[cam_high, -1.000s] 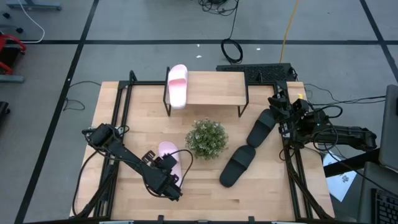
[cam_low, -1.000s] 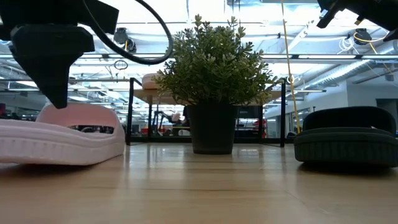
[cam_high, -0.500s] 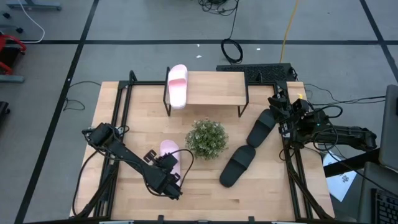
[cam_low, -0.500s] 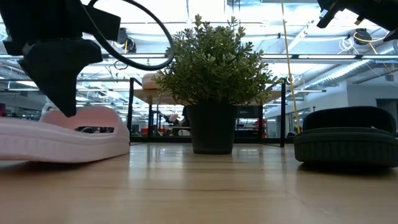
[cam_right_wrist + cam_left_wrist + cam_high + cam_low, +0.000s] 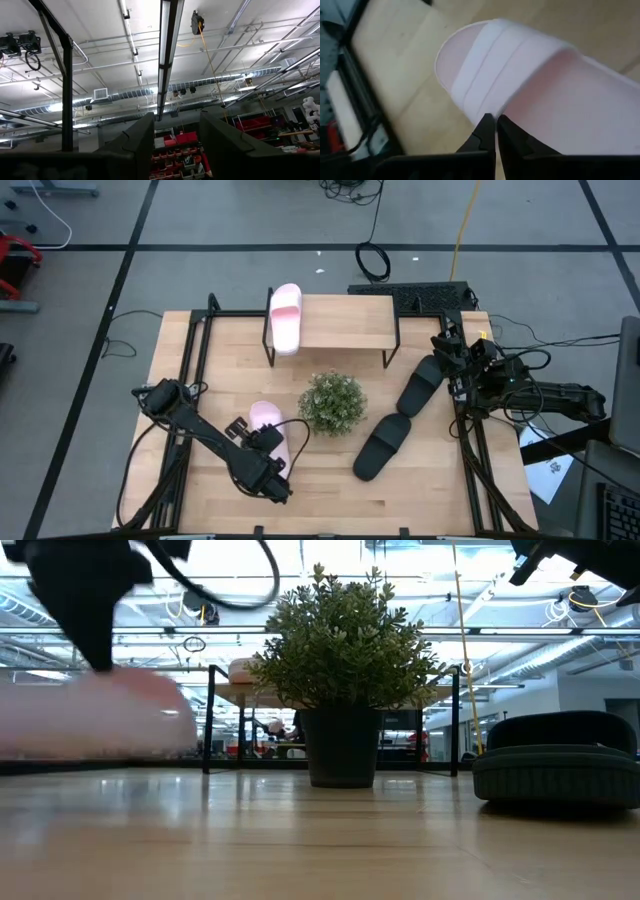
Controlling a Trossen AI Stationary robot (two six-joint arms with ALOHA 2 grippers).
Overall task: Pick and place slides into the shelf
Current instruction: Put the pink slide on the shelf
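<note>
The left claw (image 5: 495, 125), arm stretched low across the worktop (image 5: 330, 470), is pinched shut on a pink slide's strap (image 5: 515, 60). The slide (image 5: 95, 720) hangs clear of the surface. The right claw (image 5: 175, 135) points upward at the worktop's edge, fingers apart and empty.

One pink slide (image 5: 285, 317) on the shelf (image 5: 345, 322), one lifted (image 5: 264, 418); black pair (image 5: 402, 419) flat.
</note>
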